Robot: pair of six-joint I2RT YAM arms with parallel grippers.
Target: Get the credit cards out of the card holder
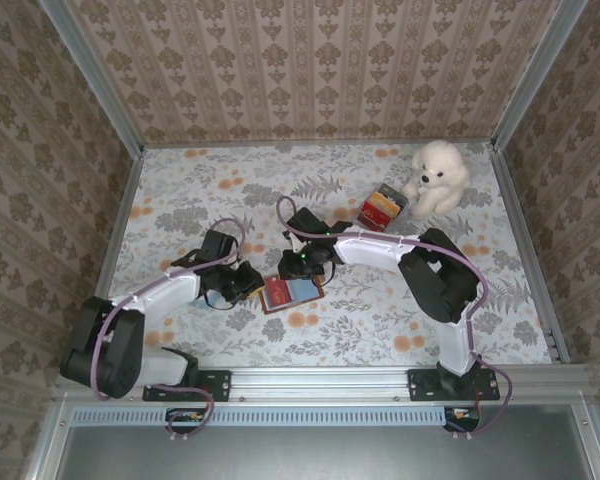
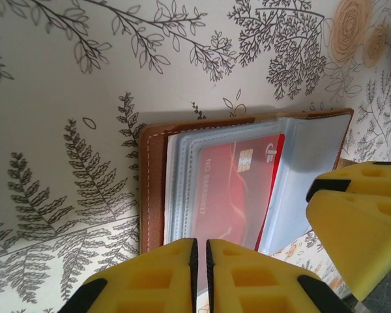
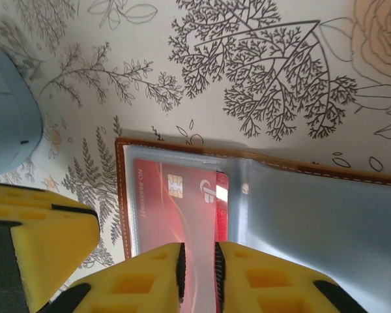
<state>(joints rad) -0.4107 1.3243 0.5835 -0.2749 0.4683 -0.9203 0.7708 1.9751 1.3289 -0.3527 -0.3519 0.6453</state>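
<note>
— What's closest to me?
— My left end effector is closing at the edge of the open card holder. My right end effector is part open over the red credit card, which sits in the holder's clear sleeve.
— Anything crowding them?
— Each other: the two work just beside one another over the holder. Beyond my right end effector, well apart on the desk, a small colourful stack lies just beside a white plush dog.
</note>
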